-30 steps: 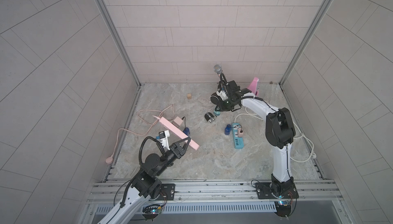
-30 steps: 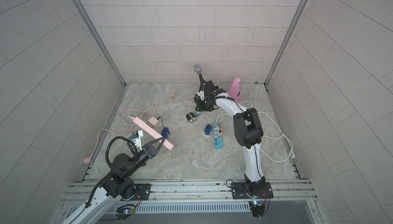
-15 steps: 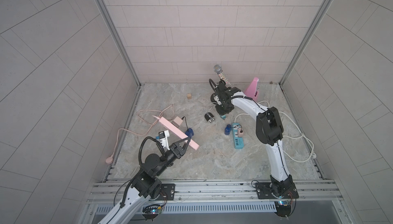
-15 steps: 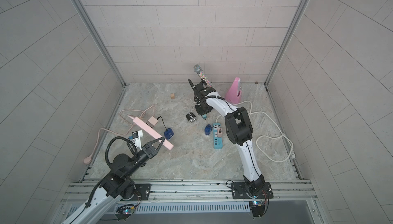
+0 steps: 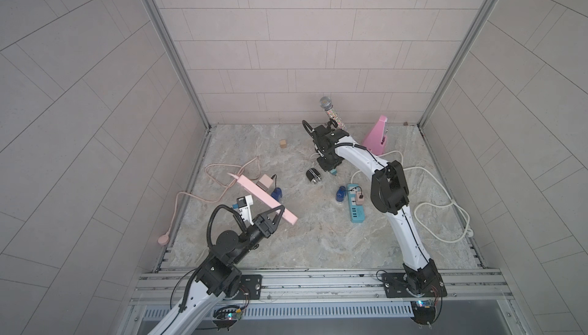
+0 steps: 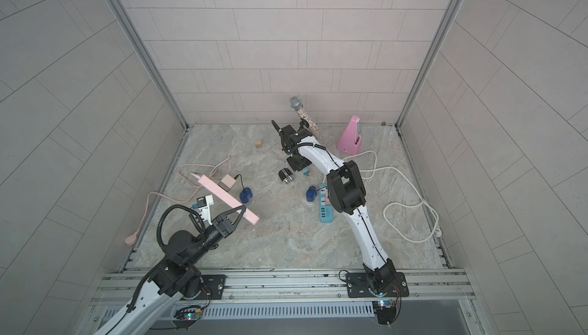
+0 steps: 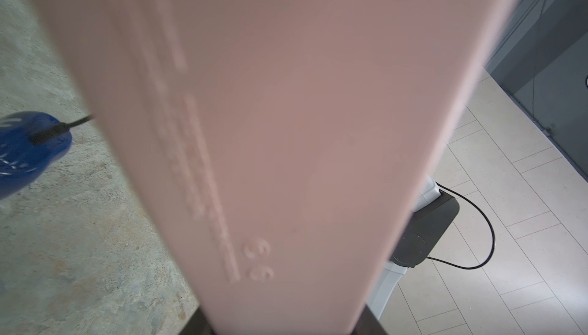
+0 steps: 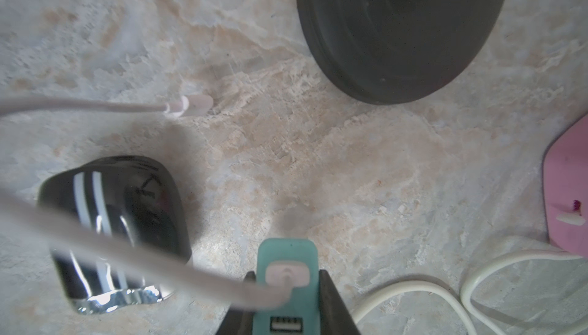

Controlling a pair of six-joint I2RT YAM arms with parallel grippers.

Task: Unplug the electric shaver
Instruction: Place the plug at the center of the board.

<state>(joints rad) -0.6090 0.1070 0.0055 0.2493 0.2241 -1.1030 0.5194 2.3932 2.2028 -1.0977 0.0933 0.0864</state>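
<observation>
– Leftmost?
– The left gripper [image 5: 275,215] clamps the pink power strip [image 5: 254,191].
– And the electric shaver [image 5: 313,175]?
– Lying on the marble surface [image 5: 318,241] (foil end glinting), just beside the right gripper [image 8: 286,312], which pinches a teal adapter [image 8: 286,253].

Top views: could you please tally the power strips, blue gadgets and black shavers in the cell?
Power strips: 2 (pink strip, teal strip)
Blue gadgets: 2
Black shaver: 1
Total: 5
</observation>
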